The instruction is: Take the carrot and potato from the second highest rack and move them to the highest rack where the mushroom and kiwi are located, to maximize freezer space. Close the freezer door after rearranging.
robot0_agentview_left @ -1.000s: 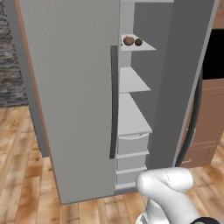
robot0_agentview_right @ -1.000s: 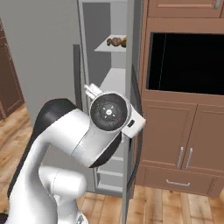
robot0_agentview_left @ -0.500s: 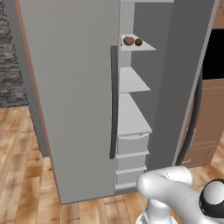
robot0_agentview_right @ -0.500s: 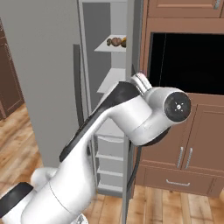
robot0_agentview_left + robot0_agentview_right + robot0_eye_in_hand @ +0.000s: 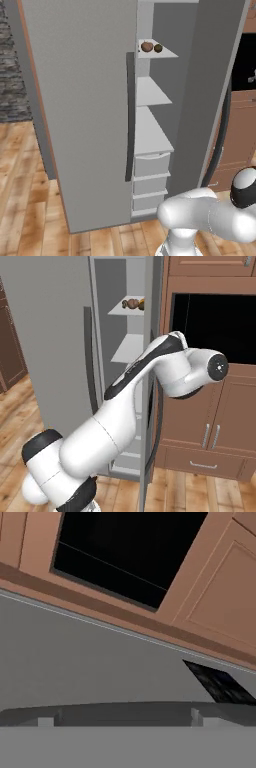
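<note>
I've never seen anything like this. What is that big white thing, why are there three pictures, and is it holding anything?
The white thing is a robot arm on a base that drives, in a computer-drawn kitchen. Two pictures come from cameras on that base, looking forward past the arm from its left and its right. The third comes from a camera on the arm's hand, so it looks tilted.

In front stands a tall grey freezer with its right door swung open. Inside are pale shelves. On the highest rack lie a few small things, brownish and orange; what they are is too small to tell. The rack below looks bare from here.

To the right are wooden cabinets around a black opening. The hand camera looks at the grey door front and those cabinets. The gripper is open and holds nothing.
</note>
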